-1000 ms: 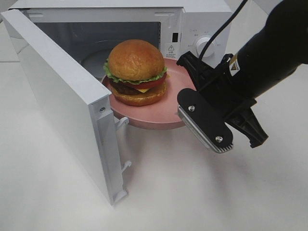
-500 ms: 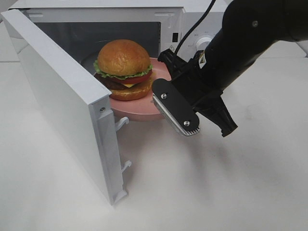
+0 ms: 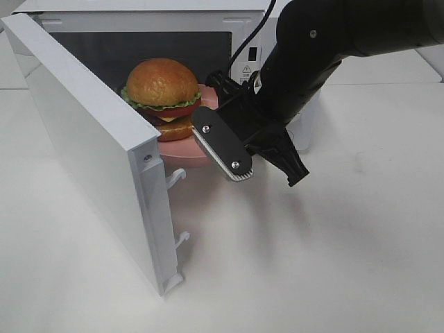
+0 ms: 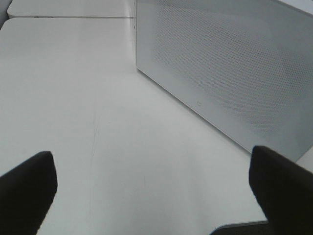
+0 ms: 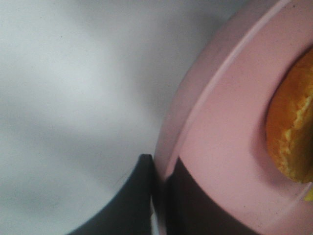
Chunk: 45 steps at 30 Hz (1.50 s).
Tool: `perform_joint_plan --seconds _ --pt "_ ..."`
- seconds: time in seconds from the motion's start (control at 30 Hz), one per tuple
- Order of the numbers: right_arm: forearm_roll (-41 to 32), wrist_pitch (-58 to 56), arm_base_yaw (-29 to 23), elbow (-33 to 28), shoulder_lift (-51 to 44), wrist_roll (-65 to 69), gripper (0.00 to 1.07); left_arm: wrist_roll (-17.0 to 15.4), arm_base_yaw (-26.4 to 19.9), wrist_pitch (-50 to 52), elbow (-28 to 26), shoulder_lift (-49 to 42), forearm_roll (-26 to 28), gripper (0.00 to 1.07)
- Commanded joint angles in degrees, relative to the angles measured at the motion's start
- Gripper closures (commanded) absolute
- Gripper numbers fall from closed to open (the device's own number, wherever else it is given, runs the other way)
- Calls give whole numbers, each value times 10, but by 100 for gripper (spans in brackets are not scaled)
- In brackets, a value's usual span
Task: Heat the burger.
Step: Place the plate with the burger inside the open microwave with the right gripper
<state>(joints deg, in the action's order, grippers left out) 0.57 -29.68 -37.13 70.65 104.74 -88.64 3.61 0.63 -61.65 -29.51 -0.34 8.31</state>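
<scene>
Far left, left pincer [image 4: 151, 169] idle, jaws wide apart over the worktop [image 3: 312, 263] beside the microwave [image 3: 152, 21]. Next, door [image 3: 83, 125] swung open. Then the burger [image 3: 163, 90], sitting on a pink plate [image 3: 182, 154] at the mouth of the cavity (plate resting inside or not: cannot tell). Rightmost, right pincer [image 5: 160, 171] clamped on the plate's rim. Probably light, soft, loosely stacked, likely to slide or topple. Best carried by the stiff plate, kept level, never squeezed at the bun.
</scene>
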Motion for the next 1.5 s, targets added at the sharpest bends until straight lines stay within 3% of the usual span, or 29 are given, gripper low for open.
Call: perform_joint_plan --seconds 0.03,0.93,1.5 --pt "1 28 -1 29 7 23 107 -3 -2 2 -1 0 4 7" --pt "73 11 -1 178 115 88 107 -3 -2 2 -1 0 4 7" --pt "108 -29 -1 325 212 138 107 -3 -2 2 -1 0 4 7"
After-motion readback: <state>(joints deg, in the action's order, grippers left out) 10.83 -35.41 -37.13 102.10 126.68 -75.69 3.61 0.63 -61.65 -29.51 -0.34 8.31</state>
